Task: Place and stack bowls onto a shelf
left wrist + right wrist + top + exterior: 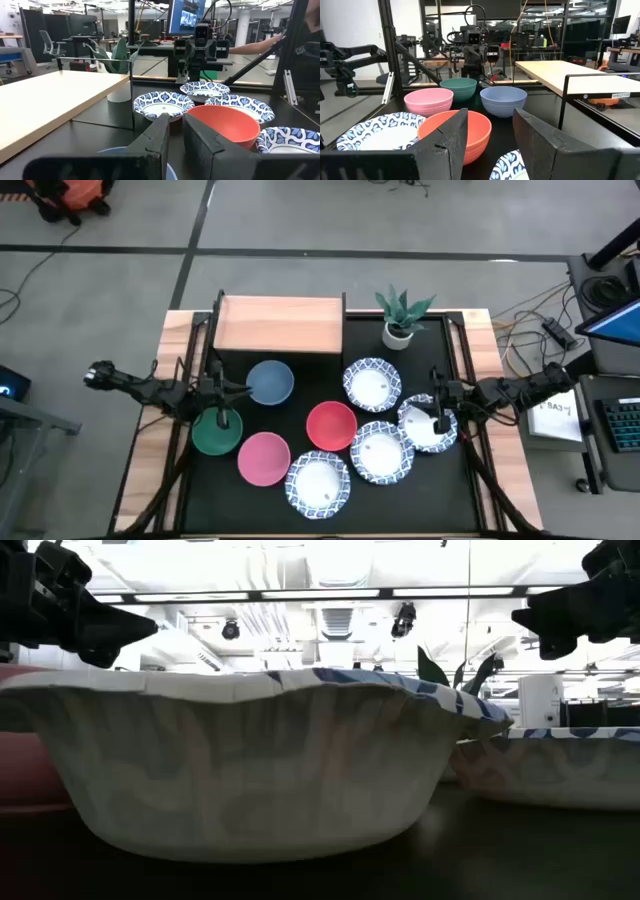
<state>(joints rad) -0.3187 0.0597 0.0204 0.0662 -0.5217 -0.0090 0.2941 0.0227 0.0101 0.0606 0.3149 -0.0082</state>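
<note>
The shelf (278, 325) stands at the table's far side, its light wooden top bare. Before it sit the blue bowl (270, 381), green bowl (213, 434), pink bowl (264, 457) and red bowl (331, 426). White bowls with blue-patterned rims lie to their right (372, 383), (381, 452), and one at the near edge (318, 483). My left gripper (243, 388) (176, 120) hovers level at the blue bowl's left rim (115, 150), pointing right, fingers narrowly open. My right gripper (428, 402) (490, 117) hovers open over the rightmost patterned bowl (430, 432) (506, 167), pointing left.
A white plant pot (399, 333) with a green plant stands just right of the shelf. The bowls crowd the middle of the black table top (460, 480), many rim to rim. The table's wooden side rails (150, 450) flank it. Bare table shows along the left and right sides.
</note>
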